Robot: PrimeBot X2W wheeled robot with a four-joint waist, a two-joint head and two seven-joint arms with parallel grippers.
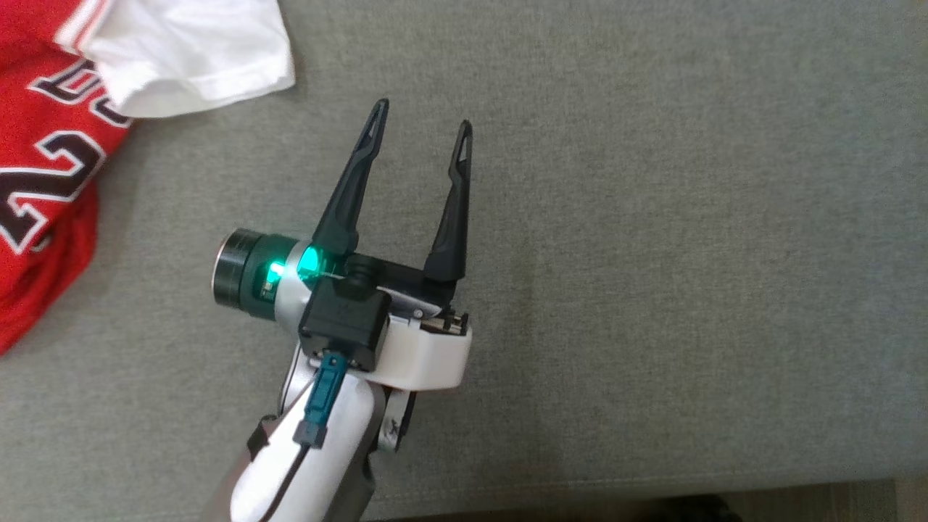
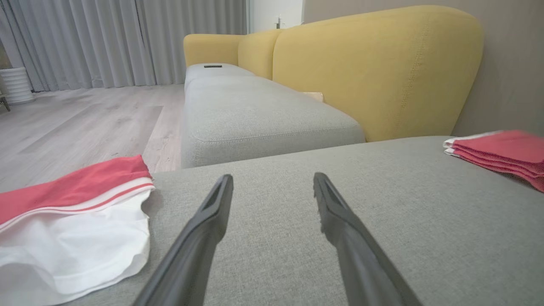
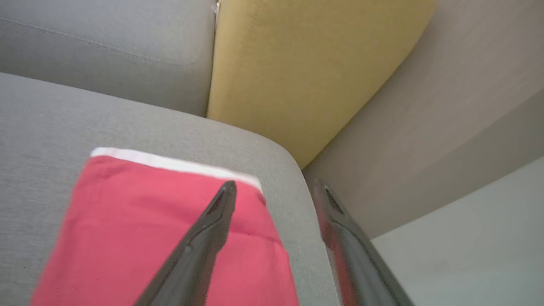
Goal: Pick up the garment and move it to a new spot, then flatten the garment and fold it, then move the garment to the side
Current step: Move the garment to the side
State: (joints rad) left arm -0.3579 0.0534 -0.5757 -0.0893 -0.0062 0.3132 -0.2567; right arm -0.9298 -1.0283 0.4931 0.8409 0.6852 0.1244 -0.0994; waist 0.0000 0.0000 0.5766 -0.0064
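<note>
- As the head view looks down, the left gripper (image 1: 423, 116) hovers over the grey cushion (image 1: 652, 254). Its fingers point up the view and its jaws stand wide apart with nothing between them.
- Left wrist view: both fingers are spread above bare cushion fabric, apart from the cloth lying to either side.
- Right gripper (image 3: 273, 185): the fingers stand apart and nothing is clamped.
- One of its fingers crosses the folded garment (image 3: 140, 212) in its own wrist view. Whether the tip touches the cloth cannot be told.
- Its other finger shows against the wall (image 3: 446, 106), beyond the cushion's edge.
- Folded garment: red, with a white band along its far edge. It lies flat near the rounded corner of the cushion, close to the yellow backrest (image 3: 297, 63). That view is somewhat blurred.
- Same garment in the left wrist view: a layered red stack at the far right of the cushion, well apart from the left gripper.
- Jersey (image 1: 43, 167): red, with dark white-edged numerals. It lies rumpled on the cushion at the upper left of the head view.
- White sleeve (image 1: 188, 51): it is part of the jersey. Its loose hem is turned toward the left gripper, near it but apart.
- Background, left wrist view: a second grey seat (image 2: 263, 114) runs along the backrest. Pale curtains (image 2: 106, 38) and a wood floor (image 2: 85, 114) lie beyond.
</note>
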